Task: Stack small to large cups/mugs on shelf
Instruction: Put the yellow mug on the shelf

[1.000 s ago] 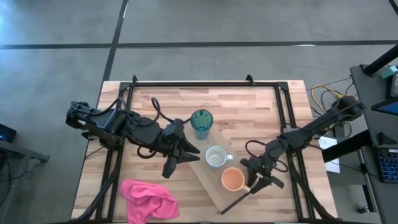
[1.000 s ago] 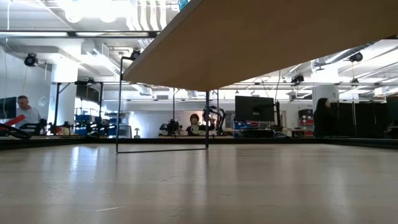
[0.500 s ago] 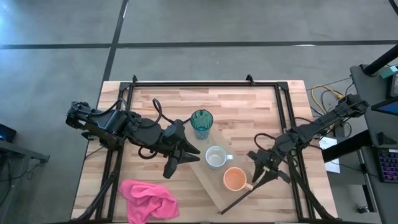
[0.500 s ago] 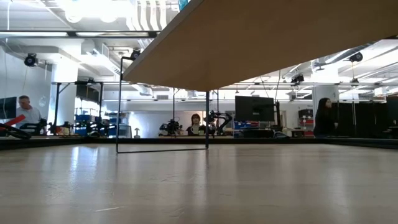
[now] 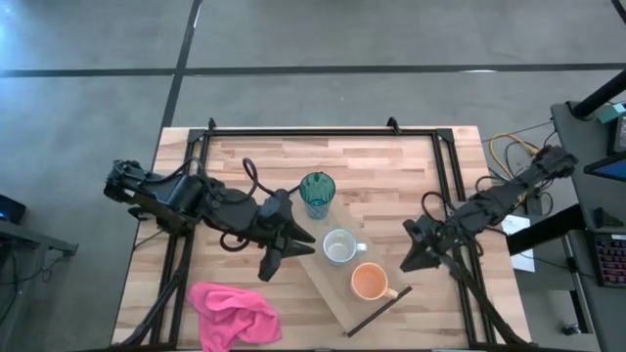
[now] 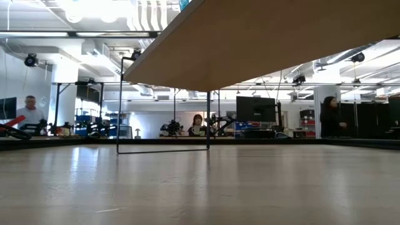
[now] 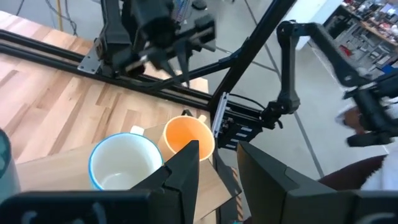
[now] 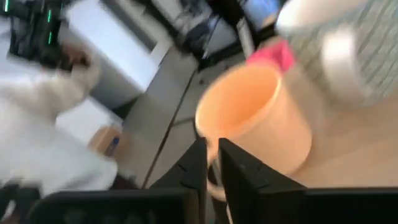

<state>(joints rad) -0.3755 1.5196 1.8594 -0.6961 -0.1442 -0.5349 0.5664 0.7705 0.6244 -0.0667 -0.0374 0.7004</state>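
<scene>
Hovering beside the orange mug (image 5: 367,282), right tool (image 5: 415,256) nearly closed, empty; left tool (image 5: 290,244) open.

- Left gripper (image 5: 290,246) high over the counter's middle, fingers (image 7: 186,165) spread in a narrow gap, arm reaching in from the left edge.
- Right gripper (image 5: 415,256) near the right edge, fingers (image 8: 199,163) almost together, empty.

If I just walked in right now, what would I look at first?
Probably the three cups lined up on the light wooden shelf board in the middle of the table: a tall teal-blue tumbler, a short whitish mug and a short orange mug. Then the crumpled bright pink cloth at the table's near left corner.
</scene>
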